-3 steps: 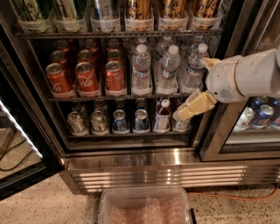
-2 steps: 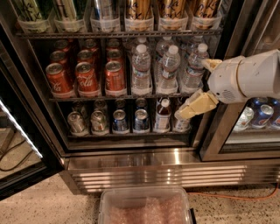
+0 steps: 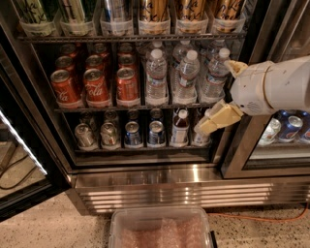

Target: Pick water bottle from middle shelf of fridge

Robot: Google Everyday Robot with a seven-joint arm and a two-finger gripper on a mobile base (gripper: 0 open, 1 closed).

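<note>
The fridge (image 3: 169,177) stands open with a dark interior. On the middle shelf (image 3: 97,109) red cola cans (image 3: 97,86) fill the left half. Clear water bottles with white caps stand on the right half: front ones are at left (image 3: 156,77), centre (image 3: 186,77) and right (image 3: 212,80). My gripper (image 3: 220,94) comes in from the right on a white arm. It is open, with one beige finger (image 3: 236,66) by the right bottle's cap and the other (image 3: 218,118) below the shelf rail. It holds nothing and sits just right of the right bottle.
Tall cans in clear trays (image 3: 150,14) fill the rack above. Small cans (image 3: 131,133) and a brown drink bottle (image 3: 180,127) fill the rack below. The glass door (image 3: 19,145) hangs open at left. A clear plastic bin (image 3: 162,230) sits on the floor in front. A second cooler (image 3: 286,128) is at right.
My gripper has shifted very slightly to the right. It is still open beside the right bottle. Nothing on the shelves has moved.
</note>
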